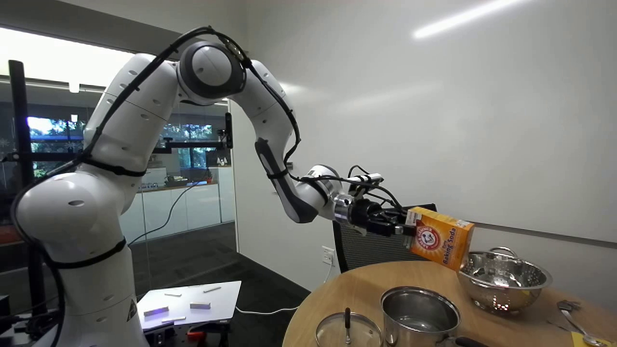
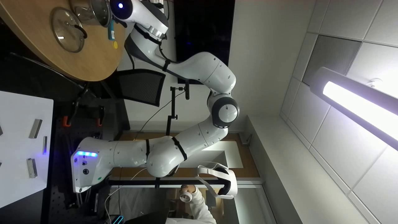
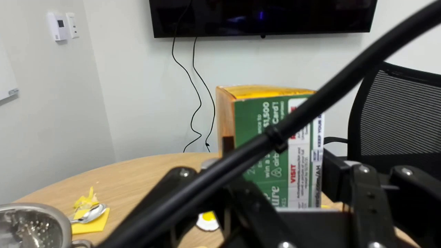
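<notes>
above the round wooden table (image 1: 356, 284), the robotiq claw (image 1: 406, 223) is clamped on an arm & hammer baking soda box (image 1: 441, 240). the box lies between the fingers (image 3: 336, 175), tilted, projecting past their tips; in the wrist view, a metal colander (image 3: 62, 220) stands to its left.
</notes>
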{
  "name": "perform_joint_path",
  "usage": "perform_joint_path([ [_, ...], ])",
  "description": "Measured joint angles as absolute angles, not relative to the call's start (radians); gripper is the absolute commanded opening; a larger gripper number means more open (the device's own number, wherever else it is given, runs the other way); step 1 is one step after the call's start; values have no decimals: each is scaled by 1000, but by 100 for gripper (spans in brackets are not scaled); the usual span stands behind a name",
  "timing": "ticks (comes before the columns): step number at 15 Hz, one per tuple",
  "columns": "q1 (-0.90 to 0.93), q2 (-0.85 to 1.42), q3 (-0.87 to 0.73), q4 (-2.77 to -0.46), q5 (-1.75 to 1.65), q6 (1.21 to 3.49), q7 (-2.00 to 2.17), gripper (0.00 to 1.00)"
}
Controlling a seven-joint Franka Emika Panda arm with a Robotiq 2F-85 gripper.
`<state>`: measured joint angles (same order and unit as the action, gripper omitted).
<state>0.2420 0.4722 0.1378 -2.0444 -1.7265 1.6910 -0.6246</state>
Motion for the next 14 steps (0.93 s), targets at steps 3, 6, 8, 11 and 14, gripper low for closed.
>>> perform_joint_path([
  [3, 230, 472, 139, -2043, -1681, 1692, -625, 27],
  [6, 204, 472, 149, -2030, -1585, 1724, -625, 27],
  [8, 183, 471, 156, -2020, -1509, 1761, -625, 27],
  [11, 156, 469, 161, -1999, -1421, 1808, -624, 27],
  [14, 137, 459, 161, -1969, -1364, 1836, -624, 27],
])
